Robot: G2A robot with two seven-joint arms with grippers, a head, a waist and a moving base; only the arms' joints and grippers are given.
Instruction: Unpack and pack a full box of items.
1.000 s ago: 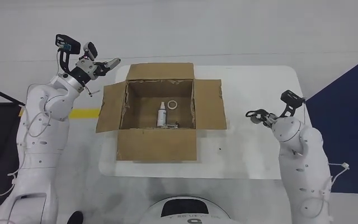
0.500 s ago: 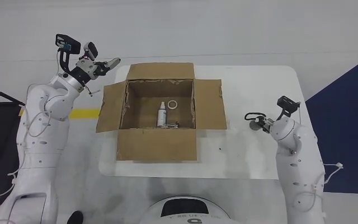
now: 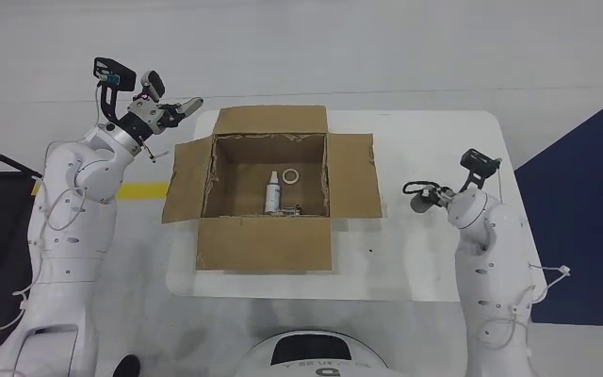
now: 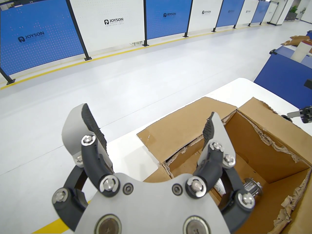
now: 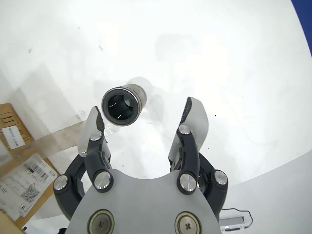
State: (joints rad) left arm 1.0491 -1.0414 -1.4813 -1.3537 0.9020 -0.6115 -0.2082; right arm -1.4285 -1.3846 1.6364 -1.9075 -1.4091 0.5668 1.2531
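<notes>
— Where's the box (image 3: 264, 243)?

— On the left part of the white bench (image 3: 424, 264), all four flaps folded out flat. It is brown corrugated cardboard, and the cut edges are ragged in the left wrist view (image 4: 182, 127).

— What's in it?

— A white bottle (image 3: 272, 193) lies on the box floor. A small pale tape roll (image 3: 292, 175) sits just beside it, toward the box's far wall. A ribbed metal part (image 4: 253, 186) sits by the near wall.

— Anything outside the box?

— A short metal cylinder (image 5: 124, 105) with a dark hollow bore is on the bench, off the box's right flap. It lies close by one fingertip of the right end effector (image 5: 142, 105), whose fingers are spread apart and grip nothing. I can't tell whether that tip touches the cylinder.

— And the other arm?

— The left end effector (image 4: 148, 113) hangs beyond the box's far-left corner, off the bench edge. Its ridged pads are spread wide with nothing between them.

— And the room?

— The bench top is smooth and glossy with rounded corners. Past the box's left flap there's pale floor (image 3: 377, 47) with a yellow line (image 3: 143, 190). Beyond the far side of the box, the left wrist view shows blue and white perforated fence panels (image 4: 97, 18).
</notes>
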